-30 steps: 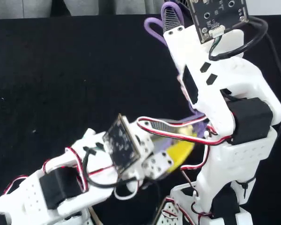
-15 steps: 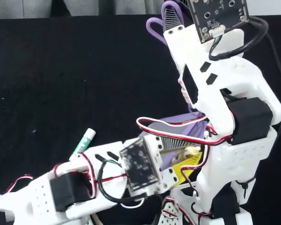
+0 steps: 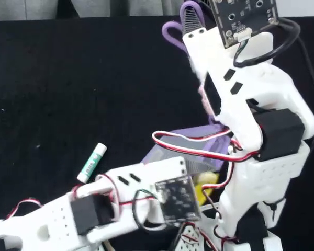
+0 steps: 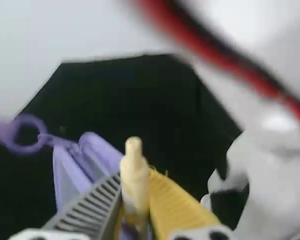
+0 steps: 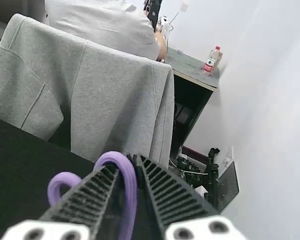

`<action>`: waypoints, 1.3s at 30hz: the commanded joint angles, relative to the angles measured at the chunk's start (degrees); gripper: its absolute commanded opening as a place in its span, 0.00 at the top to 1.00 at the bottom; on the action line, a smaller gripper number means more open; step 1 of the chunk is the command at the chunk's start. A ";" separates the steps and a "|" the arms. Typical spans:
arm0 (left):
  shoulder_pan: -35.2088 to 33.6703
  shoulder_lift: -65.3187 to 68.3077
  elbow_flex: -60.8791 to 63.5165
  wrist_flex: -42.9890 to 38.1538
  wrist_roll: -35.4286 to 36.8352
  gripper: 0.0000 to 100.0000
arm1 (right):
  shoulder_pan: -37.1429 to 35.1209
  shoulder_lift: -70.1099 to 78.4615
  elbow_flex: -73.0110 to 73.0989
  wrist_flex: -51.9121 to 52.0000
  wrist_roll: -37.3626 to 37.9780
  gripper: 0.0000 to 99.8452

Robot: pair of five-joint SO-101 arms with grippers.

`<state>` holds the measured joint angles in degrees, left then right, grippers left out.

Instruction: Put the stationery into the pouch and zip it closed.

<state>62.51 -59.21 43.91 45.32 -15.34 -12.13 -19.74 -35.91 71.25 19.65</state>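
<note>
My right gripper (image 3: 192, 18) is raised at the table's far side, shut on the purple loop (image 5: 65, 185) of the pouch; in its wrist view the jaws (image 5: 127, 165) pinch the cord. The purple pouch (image 3: 167, 152) sits below it, between the two arms. My left gripper (image 4: 135, 187), with one grey and one yellow finger, is shut on a cream stick-shaped item (image 4: 134, 165) just over the pouch (image 4: 72, 162). In the high view this gripper (image 3: 205, 182) is at the pouch's near side. A white and green glue stick (image 3: 92, 162) lies on the black table, left of the pouch.
The black cloth (image 3: 68, 78) covers the table. The right arm's white base (image 3: 261, 178) stands close to the pouch at the right. A grey-draped chair (image 5: 80, 90) stands beyond the table's far edge.
The left arm has swung right and toward the near edge, its wrist turning. The glue stick has come into sight on the cloth. The right arm keeps still with the loop.
</note>
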 commanded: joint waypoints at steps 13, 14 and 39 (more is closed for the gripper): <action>-17.54 0.00 1.89 4.31 -1.85 0.85 | 0.35 0.22 -1.10 -1.67 -0.09 0.99; -17.89 -0.70 1.01 5.54 -1.23 0.82 | 0.35 0.22 -1.10 -1.67 -0.09 0.99; -41.45 -25.85 -4.53 23.03 -5.80 0.80 | -3.69 7.87 -0.75 -4.48 -0.09 0.99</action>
<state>18.90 -84.88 40.66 67.82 -23.69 -15.21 -12.97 -35.91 68.62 19.56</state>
